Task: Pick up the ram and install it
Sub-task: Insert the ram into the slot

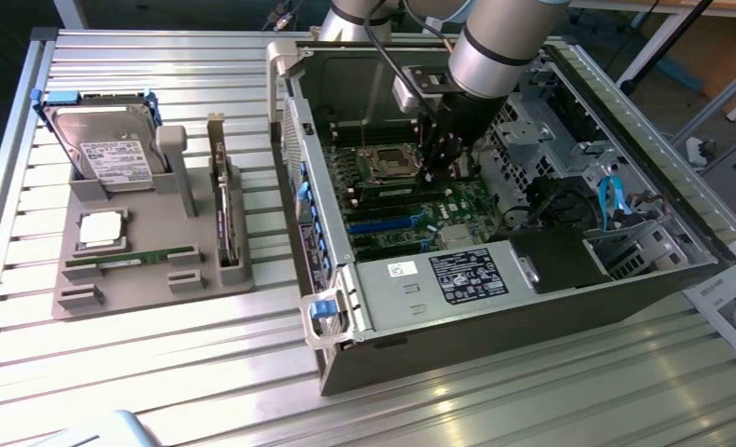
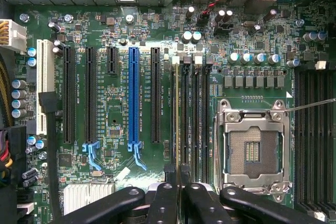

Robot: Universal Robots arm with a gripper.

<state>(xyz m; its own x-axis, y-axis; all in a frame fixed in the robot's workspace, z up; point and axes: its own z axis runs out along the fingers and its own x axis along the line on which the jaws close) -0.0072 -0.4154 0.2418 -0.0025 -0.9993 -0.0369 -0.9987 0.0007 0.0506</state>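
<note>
— Where's my ram (image 2: 177, 129)?
— Its twin (image 1: 132, 256) lies nearer, in the grey tray (image 1: 144, 284) at the exterior view's left. Yours is farther in, inside the case (image 1: 505, 331). Your jaws are nearly shut on it, edge-on over the slots (image 2: 197, 119) beside the socket (image 2: 253, 148).
— What could go wrong?
— Tilt it or miss the slot, and that thin, stiff green stick may flex or gouge the motherboard (image 2: 118, 124). The slots are narrow black plastic. The socket's bright metal frame surrounds fine contacts.
</note>
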